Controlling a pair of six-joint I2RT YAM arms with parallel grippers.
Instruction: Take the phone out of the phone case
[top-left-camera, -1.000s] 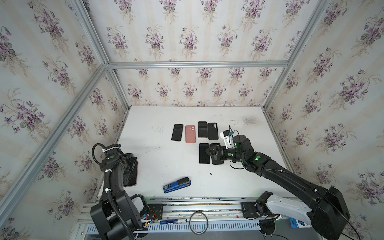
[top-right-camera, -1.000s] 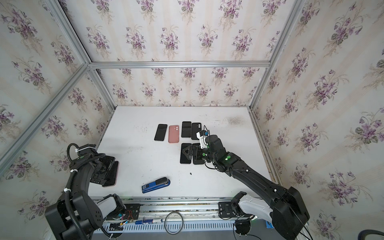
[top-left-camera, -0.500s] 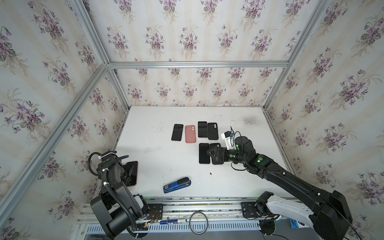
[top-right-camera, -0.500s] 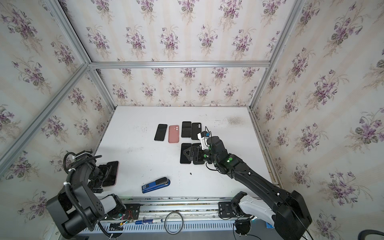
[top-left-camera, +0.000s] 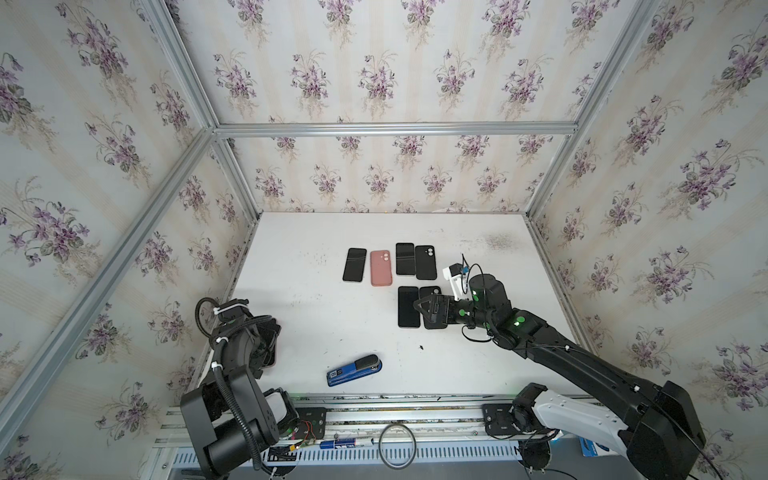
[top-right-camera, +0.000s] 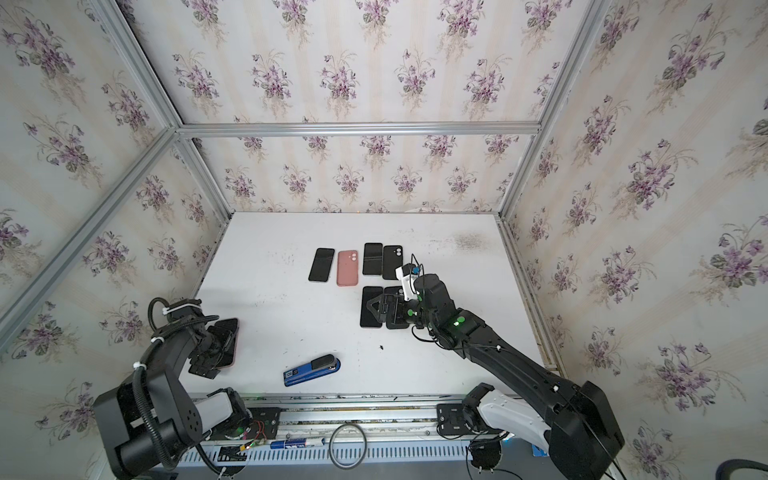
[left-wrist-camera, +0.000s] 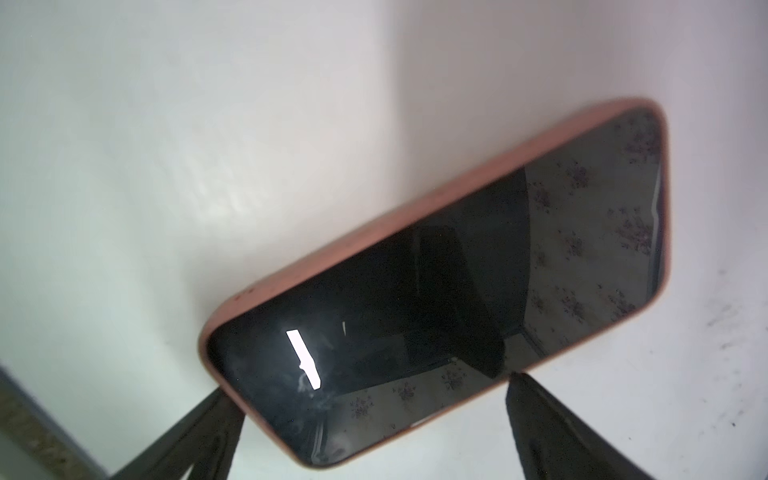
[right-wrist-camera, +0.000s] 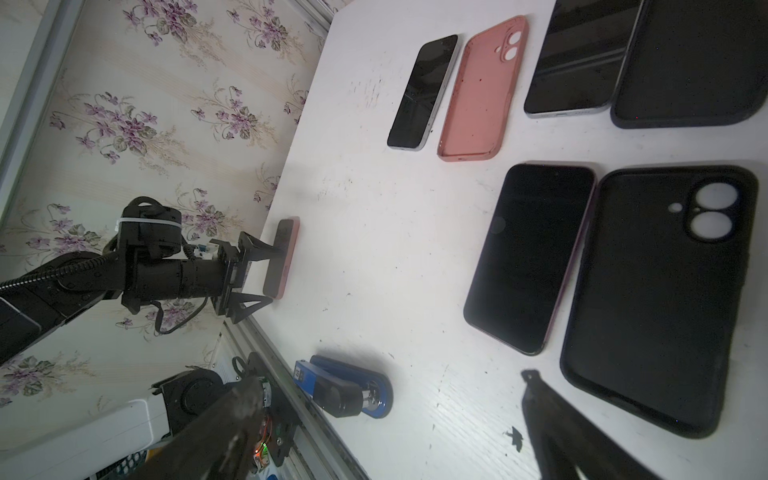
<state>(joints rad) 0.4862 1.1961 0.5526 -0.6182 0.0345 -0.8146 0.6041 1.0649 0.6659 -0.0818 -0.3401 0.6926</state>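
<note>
the dark-screened phone (left-wrist-camera: 436, 282) in its salmon-pink case (left-wrist-camera: 415, 208) lies flat by the left edge of the white surface (top-left-camera: 332, 316); the left gripper (left-wrist-camera: 374, 388) stands wide, straddling its near end. best to close squarely on the case sides, low, so nothing skids; the right gripper (top-left-camera: 426, 311), wide and empty, hovers over a loose black case (right-wrist-camera: 660, 299).
</note>
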